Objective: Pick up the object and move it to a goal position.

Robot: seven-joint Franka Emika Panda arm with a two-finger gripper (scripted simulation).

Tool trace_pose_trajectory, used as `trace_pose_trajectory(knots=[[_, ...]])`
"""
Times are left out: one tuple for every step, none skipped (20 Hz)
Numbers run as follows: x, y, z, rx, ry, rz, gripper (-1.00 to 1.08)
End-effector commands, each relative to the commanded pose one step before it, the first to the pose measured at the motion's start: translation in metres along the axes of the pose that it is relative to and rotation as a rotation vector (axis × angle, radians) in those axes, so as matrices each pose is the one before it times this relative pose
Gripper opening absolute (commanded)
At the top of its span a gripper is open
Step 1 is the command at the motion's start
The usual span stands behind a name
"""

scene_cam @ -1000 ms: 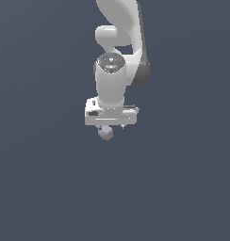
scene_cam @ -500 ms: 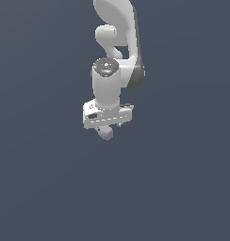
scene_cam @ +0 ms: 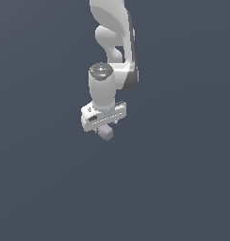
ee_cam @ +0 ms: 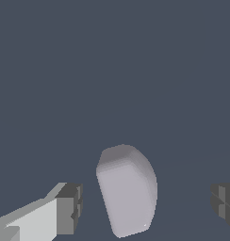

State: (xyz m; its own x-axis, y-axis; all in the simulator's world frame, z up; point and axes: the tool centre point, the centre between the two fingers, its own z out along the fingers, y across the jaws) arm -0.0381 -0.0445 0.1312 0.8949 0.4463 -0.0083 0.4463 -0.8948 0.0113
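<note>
Wrist view is showing the block (ee_cam: 127,190) sitting between my two fingers (ee_cam: 68,208), with clear gaps on both sides: my claw (ee_cam: 145,204) is standing wide open and gripping nothing. The block is lying skewed to the line between my pads, so one edge is pointing nearer one finger than the other. In the exterior view the block (scene_cam: 106,132) is peeking out just under my claw (scene_cam: 103,128), on the plain grey worktop (scene_cam: 51,188); whether I am low enough around it, I cannot tell. To do this grasp well, I am thinking of squaring my wrist to the block's flat sides, centring it between the pads, sinking until they span its middle, then closing slowly so it is not twisting or squirting out.
</note>
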Motion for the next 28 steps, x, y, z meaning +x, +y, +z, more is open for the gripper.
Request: trace_pose_trajectory(knots=[[-0.00648,0.00025,0.00594,0.00226,0.00183,-0.0599,1.0],[-0.00245,-0.00009,0.00219,0.00086,0.00068,-0.02217,1.0],[-0.00232,-0.00016,0.00206,0.0008,0.00067,-0.02098,1.0],[-0.00219,-0.00022,0.00192,0.00075,0.00066,-0.01977,1.0],[-0.00205,-0.00027,0.00179,0.00069,0.00064,-0.0186,1.0],[-0.00192,-0.0003,0.00166,0.00063,0.00062,-0.01738,1.0],[-0.00179,-0.00033,0.00154,0.00058,0.0006,-0.01619,1.0],[-0.00165,-0.00034,0.00141,0.00053,0.00057,-0.015,1.0],[-0.00151,-0.00035,0.00129,0.00048,0.00053,-0.01379,1.0],[-0.00137,-0.00035,0.00117,0.00043,0.0005,-0.0126,1.0],[-0.00124,-0.00033,0.00106,0.00039,0.00046,-0.01139,1.0],[-0.00111,-0.00032,0.00094,0.00034,0.00042,-0.0102,1.0],[-0.00098,-0.00029,0.00083,0.0003,0.00037,-0.00899,1.0],[-0.00084,-0.00027,0.00071,0.00025,0.00033,-0.0078,1.0],[-0.00071,-0.00024,0.0006,0.00021,0.00028,-0.00661,1.0],[-0.00059,-0.00019,0.00049,0.00017,0.00023,-0.00539,1.0],[-0.00045,-0.00015,0.00038,0.00013,0.00018,-0.00419,1.0],[-0.00032,-0.00012,0.00027,0.0001,0.00013,-0.00301,1.0],[-0.00018,-0.00008,0.00016,0.00006,0.00008,-0.00182,1.0],[-0.00011,0.00002,0.00005,0.00002,0.00002,-0.00049,1.0],[0.00029,0.00012,-0.00023,0.00008,-0.00036,0.00398,1.0],[-0.00002,0.0,0.00034,0.0,0.0,0.0,1.0],[-0.00006,0.0,0.00102,0.0,0.0,0.0,1.0],[-0.0001,0.00001,0.00169,0.0,0.0,0.0,1.0],[0.00005,-0.00017,0.00234,0.00002,0.00006,-0.00048,1.0],[-0.00019,0.0,0.00301,0.0,0.0,0.0,1.0],[0.00004,-0.00025,0.00364,0.00003,0.00009,-0.00068,1.0],[-0.00027,-0.00001,0.00429,0.0,0.0,0.0,1.0]])
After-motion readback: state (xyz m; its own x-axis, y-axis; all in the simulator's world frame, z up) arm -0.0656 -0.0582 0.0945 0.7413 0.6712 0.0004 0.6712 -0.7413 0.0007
